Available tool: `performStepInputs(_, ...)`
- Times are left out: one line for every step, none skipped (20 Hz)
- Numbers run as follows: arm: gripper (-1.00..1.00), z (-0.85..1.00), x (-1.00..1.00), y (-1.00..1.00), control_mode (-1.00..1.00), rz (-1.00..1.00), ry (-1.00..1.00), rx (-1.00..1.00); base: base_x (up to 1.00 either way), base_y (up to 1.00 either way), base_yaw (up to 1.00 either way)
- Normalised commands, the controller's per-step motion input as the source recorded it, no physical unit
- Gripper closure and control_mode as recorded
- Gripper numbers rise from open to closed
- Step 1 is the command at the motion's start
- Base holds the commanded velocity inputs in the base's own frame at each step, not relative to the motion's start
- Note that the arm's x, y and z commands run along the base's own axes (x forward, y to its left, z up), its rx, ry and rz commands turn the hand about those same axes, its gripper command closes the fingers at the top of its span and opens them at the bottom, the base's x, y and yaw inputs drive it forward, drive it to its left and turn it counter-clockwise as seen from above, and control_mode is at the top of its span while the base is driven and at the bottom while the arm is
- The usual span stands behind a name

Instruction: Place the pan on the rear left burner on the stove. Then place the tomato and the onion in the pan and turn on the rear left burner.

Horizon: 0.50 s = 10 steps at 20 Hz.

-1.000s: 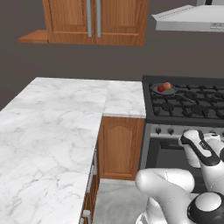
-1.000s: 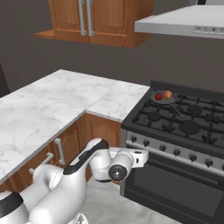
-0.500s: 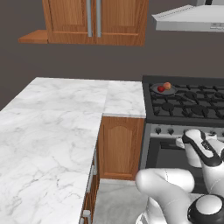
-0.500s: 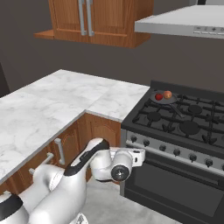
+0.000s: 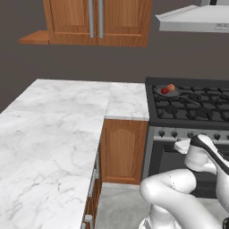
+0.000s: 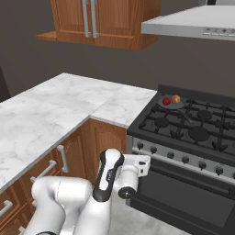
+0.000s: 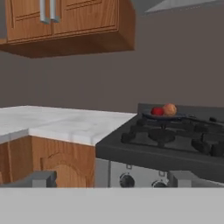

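The dark pan point(image 5: 167, 93) point(image 6: 172, 103) point(image 7: 164, 116) sits on the grate at the rear left corner of the black stove point(image 5: 197, 112) point(image 6: 193, 133) point(image 7: 153, 151). The rear left burner under it is hidden. Inside the pan lie the dark red tomato point(image 5: 164, 91) point(image 6: 166, 101) point(image 7: 157, 111) and, beside it, the orange-brown onion point(image 5: 171, 87) point(image 6: 176, 99) point(image 7: 169, 109). My gripper point(image 7: 113, 179) is open, its fingertips point(image 7: 41, 178) wide apart with nothing between them. It hangs low in front of the stove's left front corner, facing the front panel, well short of the pan.
Dark knobs point(image 6: 170, 155) point(image 7: 127, 180) line the stove's silver front panel above the oven door point(image 6: 183, 202). A marble counter point(image 5: 58, 129) point(image 6: 69, 105) joins the stove's left side over wooden cabinet doors point(image 5: 123, 150). Wall cabinets point(image 5: 98, 20) and a range hood point(image 6: 193, 25) hang above.
My hand has shifted only slightly in front of the stove. The pan, tomato and onion have not moved, and the gripper stays open.
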Motion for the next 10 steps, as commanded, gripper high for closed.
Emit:
performStepInputs(-1.00, -0.48, 0.02, 0.00, -1.00, -0.01, -0.25, -0.06, 0.00, 0.00, 0.00)
performStepInputs(-1.00, -0.46, 0.04, 0.00, -1.00, -0.02, -0.24, -0.06, 0.00, 0.00, 0.00)
performStepInputs(-1.00, -0.37, 0.00, 0.00, -1.00, -0.05, -0.24, -0.05, 0.00, 0.00, 0.00)
performStepInputs(-1.00, -0.35, 0.01, 0.00, -1.00, -0.07, -0.22, -0.05, 0.00, 0.00, 0.00)
performStepInputs(-1.00, -0.26, 0.04, 0.00, -1.00, -0.08, -0.22, -0.03, 0.00, 0.00, 0.00)
performStepInputs(-1.00, -0.21, 0.11, 0.00, -1.00, -0.09, -0.21, -0.02, 0.00, 0.00, 0.00)
performStepInputs(-1.00, -0.06, 0.11, 0.00, -1.00, -0.13, -0.23, 0.00, 0.00, 0.00, 0.00)
performStepInputs(-1.00, -0.06, 0.11, 0.00, -1.00, -0.14, -0.21, 0.00, 0.00, 0.00, 0.00)
performStepInputs(-1.00, -0.04, 0.14, 0.05, -1.00, -0.16, -0.21, -0.02, 0.00, 0.00, 0.00)
performStepInputs(-1.00, 0.00, 0.16, 0.15, -1.00, -0.19, -0.20, -0.03, 0.00, 0.00, 0.00)
